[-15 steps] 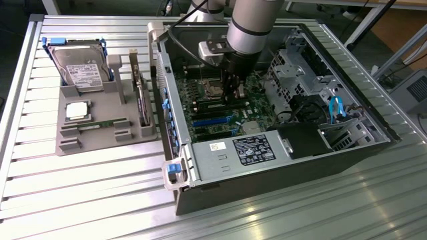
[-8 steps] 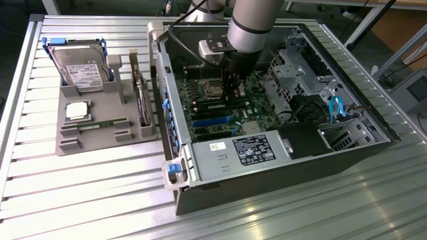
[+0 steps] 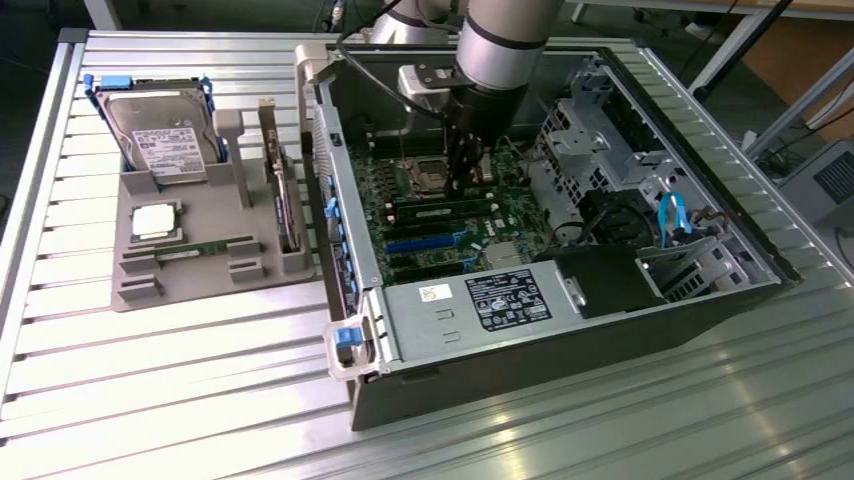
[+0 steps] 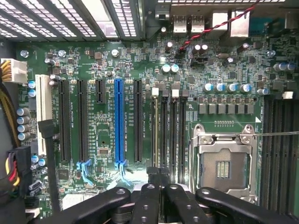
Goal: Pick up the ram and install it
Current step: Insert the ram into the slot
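Observation:
A ram (image 3: 441,212), a narrow green stick with black chips, stands on edge in a motherboard slot inside the open computer case (image 3: 561,330). My gripper (image 3: 463,188) hangs straight down over this stick, fingertips at or just above its top edge. In the wrist view the two black fingers (image 4: 148,198) are pressed together, so the gripper (image 4: 159,186) is shut with nothing visible between them. The stick shows edge-on as a thin pale line (image 4: 155,135) in the slot beside the empty memory slots (image 4: 174,135). A second green ram stick (image 3: 200,250) lies flat in the grey tray.
The grey tray (image 3: 147,290) on the exterior view's left also holds a hard drive (image 3: 160,140), a square silver processor (image 3: 154,222) and an upright expansion card (image 3: 280,215). The processor socket (image 4: 223,161), power supply (image 3: 501,300), drive cage (image 3: 601,140) and cables crowd around the slots.

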Robot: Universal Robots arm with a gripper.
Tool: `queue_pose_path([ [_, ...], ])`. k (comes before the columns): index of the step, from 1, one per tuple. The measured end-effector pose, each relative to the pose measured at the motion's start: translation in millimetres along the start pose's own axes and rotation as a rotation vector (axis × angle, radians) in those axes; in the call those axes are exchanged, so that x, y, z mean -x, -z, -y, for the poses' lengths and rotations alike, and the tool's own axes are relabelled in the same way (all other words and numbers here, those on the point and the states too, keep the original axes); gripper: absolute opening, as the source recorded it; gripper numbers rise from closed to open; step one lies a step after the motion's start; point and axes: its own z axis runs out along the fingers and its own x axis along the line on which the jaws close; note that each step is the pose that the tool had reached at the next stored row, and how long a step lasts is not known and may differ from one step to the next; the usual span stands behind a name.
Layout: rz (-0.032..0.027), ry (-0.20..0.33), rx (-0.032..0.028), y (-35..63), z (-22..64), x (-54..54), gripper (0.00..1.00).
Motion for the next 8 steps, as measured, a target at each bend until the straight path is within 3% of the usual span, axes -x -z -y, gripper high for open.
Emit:
queue_pose_path([
  [4,-0.0002,0.0,-0.0002,3.3,1.3,0.3,0.1],
  [8,-0.0006,0.0,0.0009,3.4,10.2,0.2,0.1],
])
